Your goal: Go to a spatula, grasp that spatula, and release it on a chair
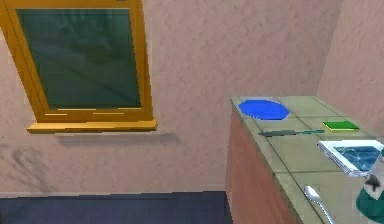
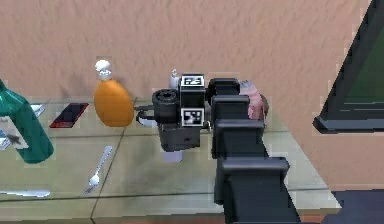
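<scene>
The hand [image 2: 150,112], a dark body at the far end of the dark square-section arm [image 2: 240,150], hangs above the pale green tiled desk [image 2: 150,175]. How its fingers are set cannot be told, nor whether it has hold of anything, since an orange rounded bottle with a white top [image 2: 113,100] stands on the desk just beside it, toward the arm side view's left.

Nearer than the bottle, a slim pale long-handled utensil [image 2: 100,167] lies flat on the desk, below and left of the hand; its shape fits a spatula, though I cannot tell for sure. A second pale utensil [image 2: 25,193] lies at the lower left. A dark flat slab with red edges [image 2: 68,115] lies left of the orange bottle, and a tall green bottle [image 2: 25,125] stands at the left edge. A pinkish rounded thing [image 2: 258,103] shows behind the arm.

Ahead, a round blue plate [image 1: 263,108] and a flat green block [image 1: 340,125] lie on the desk by the pink wall [image 1: 200,60], which holds a yellow-framed window [image 1: 85,60].
</scene>
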Robot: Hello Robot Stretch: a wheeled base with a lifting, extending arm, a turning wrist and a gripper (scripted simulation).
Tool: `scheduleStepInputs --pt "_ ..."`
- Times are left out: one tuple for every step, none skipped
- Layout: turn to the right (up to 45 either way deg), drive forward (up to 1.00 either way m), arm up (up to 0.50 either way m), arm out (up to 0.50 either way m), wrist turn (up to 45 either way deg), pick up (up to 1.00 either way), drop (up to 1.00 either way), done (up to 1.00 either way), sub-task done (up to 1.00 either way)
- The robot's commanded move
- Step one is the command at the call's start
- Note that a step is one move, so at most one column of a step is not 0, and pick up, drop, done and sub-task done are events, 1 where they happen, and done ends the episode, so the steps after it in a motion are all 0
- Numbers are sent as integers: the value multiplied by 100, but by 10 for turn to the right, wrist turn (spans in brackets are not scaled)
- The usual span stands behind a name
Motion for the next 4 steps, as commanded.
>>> scheduleStepInputs --pt "0 0 -14 0 0 0 0 0 0" --pt "0 0 0 0 0 100 0 0 0" --pt "0 0 10 0 0 0 0 0 0" --pt "0 0 4 0 0 0 0 0 0"
